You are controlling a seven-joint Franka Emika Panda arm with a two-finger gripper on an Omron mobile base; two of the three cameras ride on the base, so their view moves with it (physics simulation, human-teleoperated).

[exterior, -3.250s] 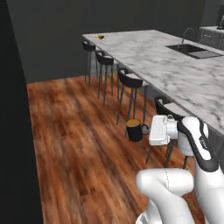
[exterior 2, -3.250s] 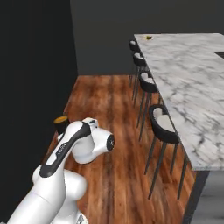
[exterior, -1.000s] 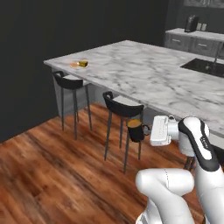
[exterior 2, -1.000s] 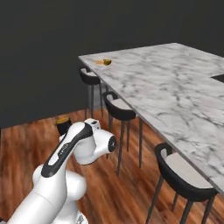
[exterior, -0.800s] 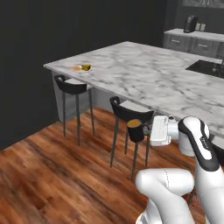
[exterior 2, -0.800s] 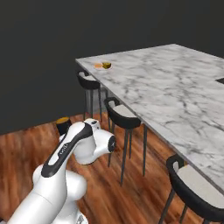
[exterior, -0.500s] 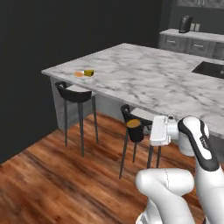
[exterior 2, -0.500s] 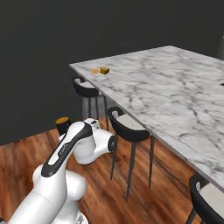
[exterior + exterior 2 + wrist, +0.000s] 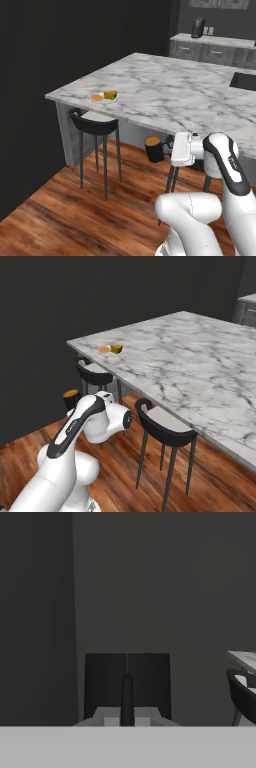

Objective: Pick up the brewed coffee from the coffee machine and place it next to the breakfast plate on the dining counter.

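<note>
The gripper [image 9: 166, 148] was clamped on the mug [image 9: 153, 149], holding it out in the air in front of the arm, over the wood floor [image 9: 75, 215] and above the level of the counter top. From the left base view the mug sat just left of the white hand, upright, with the orange-brown coffee showing at its top. From the right base view the mug [image 9: 70, 397] peeked out behind the arm's elbow, again upright, liquid surface visible. In the hand view the mug [image 9: 127, 684] was a dark block right against the fingers [image 9: 127, 697], its handle running straight down the middle between the two pads (grip looked to be on the handle side, exact contact hard to make out). The counter [image 9: 165, 95] was a big white marble slab with grey veins, its corner pointing toward the dark wall. The plate [image 9: 104, 96] lay near that corner, close to the edge, with yellow chunks and an orange slice on it; in the right base view the plate [image 9: 110, 349] sat the same way, near the corner. Mug and plate were well apart, the mug higher and off the slab. A black stool [image 9: 94, 123] stood tucked under the edge below the plate, and another stool [image 9: 163, 427] stood further along the counter. At the far back, grey cabinets [image 9: 210, 50] carried a dark appliance [image 9: 198, 28] (too small to identify).
</note>
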